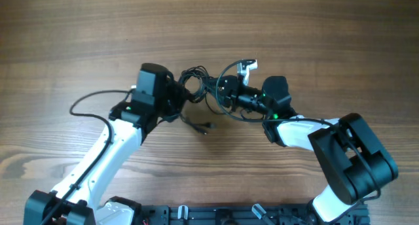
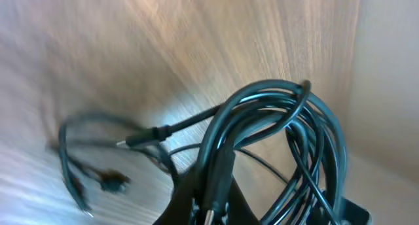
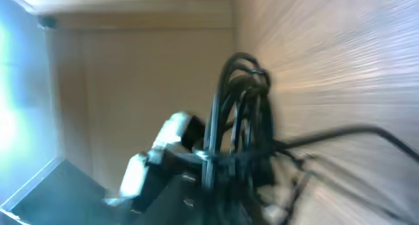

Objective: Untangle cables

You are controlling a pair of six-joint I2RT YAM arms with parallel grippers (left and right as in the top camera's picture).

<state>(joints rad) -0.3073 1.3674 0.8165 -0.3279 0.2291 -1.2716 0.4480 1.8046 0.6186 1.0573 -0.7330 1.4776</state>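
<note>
The cables (image 1: 195, 80) are a bundle of thin black loops hanging between my two grippers above the middle of the table. A larger loop (image 1: 226, 107) hangs by the right gripper, and a loose plug end (image 1: 204, 127) lies on the wood below. My left gripper (image 1: 178, 95) is shut on several strands; in the left wrist view the cables (image 2: 275, 130) rise in loops from its fingers (image 2: 213, 202). My right gripper (image 1: 226, 91) is opening at the bundle's right side. The blurred right wrist view shows the cables (image 3: 243, 114) at its jaws (image 3: 226, 176) and a white part of a robot arm.
The wooden table (image 1: 314, 42) lies around the bundle. A white part of the right arm sticks up behind the right gripper. The left arm's own thicker black wire (image 1: 88, 99) curves over the table at the left. More loose cable ends (image 2: 98, 176) lie blurred on the wood.
</note>
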